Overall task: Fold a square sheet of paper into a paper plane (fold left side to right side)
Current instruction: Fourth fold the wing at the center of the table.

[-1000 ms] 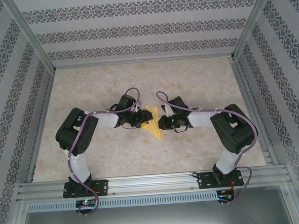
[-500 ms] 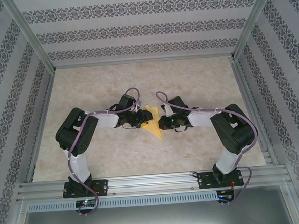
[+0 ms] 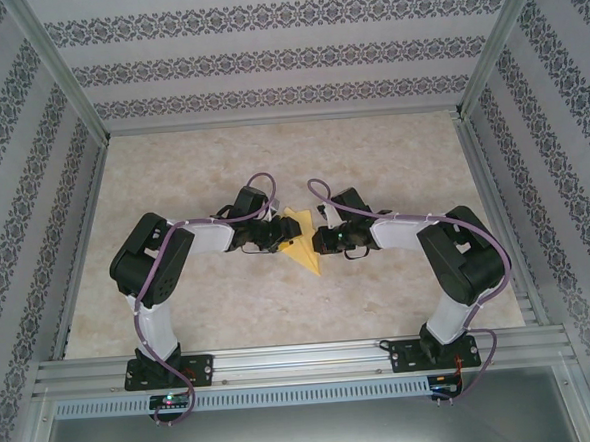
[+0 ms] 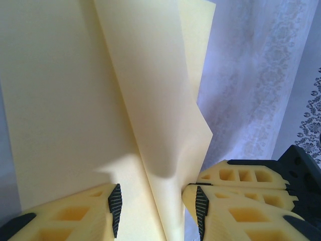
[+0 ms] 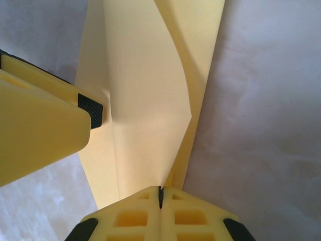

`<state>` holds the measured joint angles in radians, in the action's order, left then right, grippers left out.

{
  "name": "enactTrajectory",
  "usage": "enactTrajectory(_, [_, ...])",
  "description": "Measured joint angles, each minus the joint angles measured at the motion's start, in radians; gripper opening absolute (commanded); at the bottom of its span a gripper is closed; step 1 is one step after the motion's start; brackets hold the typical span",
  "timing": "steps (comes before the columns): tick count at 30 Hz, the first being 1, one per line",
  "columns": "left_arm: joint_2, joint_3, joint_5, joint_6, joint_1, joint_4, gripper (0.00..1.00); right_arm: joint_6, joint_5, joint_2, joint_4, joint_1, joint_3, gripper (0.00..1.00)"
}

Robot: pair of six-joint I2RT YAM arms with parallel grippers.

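Note:
The yellow sheet of paper (image 3: 305,252) lies mid-floor between both arms, folded into a narrow pointed dart, the paper plane. My left gripper (image 3: 279,238) is at its left side and my right gripper (image 3: 321,243) at its right. In the left wrist view my left gripper (image 4: 158,211) stands open over the paper (image 4: 65,100), with a raised flap (image 4: 165,125) passing between the pads. In the right wrist view my right gripper (image 5: 160,193) is shut on the tip of that flap of the paper (image 5: 140,90). A left finger (image 5: 45,125) reaches in over the paper's left edge.
The beige marbled floor (image 3: 271,162) is fenced by patterned walls (image 3: 275,57) at the back and sides. An aluminium rail (image 3: 303,359) carrying both arm bases runs along the near edge. Purple cables loop over both wrists.

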<state>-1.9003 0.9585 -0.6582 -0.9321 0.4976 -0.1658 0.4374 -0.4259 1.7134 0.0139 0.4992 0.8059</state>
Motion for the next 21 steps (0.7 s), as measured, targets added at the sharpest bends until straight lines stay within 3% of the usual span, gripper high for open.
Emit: enactTrajectory(21, [0.000, 0.000, 0.000, 0.000, 0.000, 0.000, 0.47, -0.019, 0.001, 0.042, 0.031, 0.000, 0.037, 0.05])
